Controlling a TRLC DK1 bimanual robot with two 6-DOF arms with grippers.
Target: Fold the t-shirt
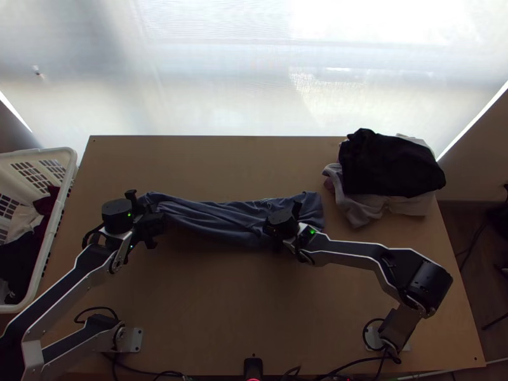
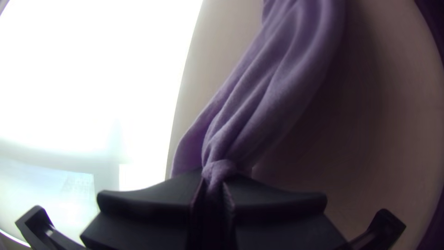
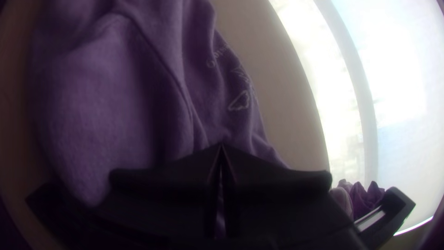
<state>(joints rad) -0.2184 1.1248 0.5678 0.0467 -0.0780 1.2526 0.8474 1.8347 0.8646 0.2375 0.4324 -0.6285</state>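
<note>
T-shirt [image 1: 222, 219] bunched in a long strip, 10 to 1 o'clock of table centre, top view. Left gripper [image 1: 154, 225], 10 o'clock: clamped on its gathered end. Right gripper [image 1: 273, 230], 12: fingertips together, can't tell if cloth's pinched.

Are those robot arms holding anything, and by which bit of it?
The left fingers pinch the shirt by its bunched left end. Whether the right fingers hold any cloth, I cannot tell.

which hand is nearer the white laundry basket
Left. The left hand pinches the t-shirt at its end nearest the laundry basket; the right hand is farther, near the t-shirt's other end.
</note>
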